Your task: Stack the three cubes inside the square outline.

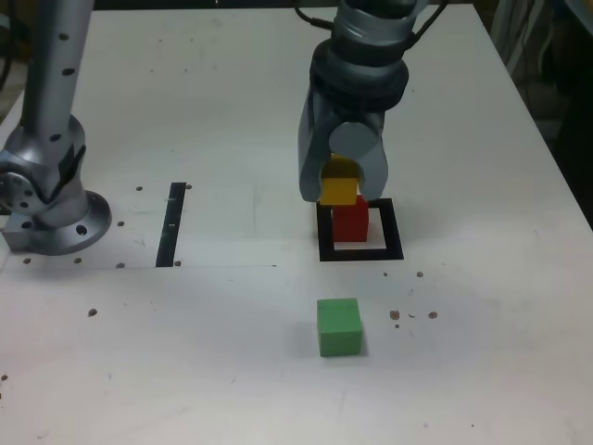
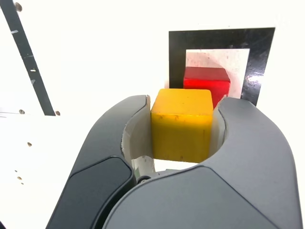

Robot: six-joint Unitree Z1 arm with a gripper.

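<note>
My gripper [image 1: 339, 190] is shut on the yellow cube [image 1: 338, 190], which hangs just above and slightly to the exterior view's left of the red cube [image 1: 351, 222]. The red cube sits inside the square outline [image 1: 360, 251]. In the wrist view the yellow cube [image 2: 181, 125] is clamped between both jaws, with the red cube [image 2: 207, 82] and the square outline [image 2: 177, 52] beyond it. The green cube [image 1: 338, 326] lies alone on the table, nearer the front edge than the outline.
A narrow black strip [image 1: 171, 223] lies on the white table [image 1: 232, 111] at the exterior view's left of the outline. The arm's grey base [image 1: 46, 199] stands at the far left. Small dark specks dot the tabletop.
</note>
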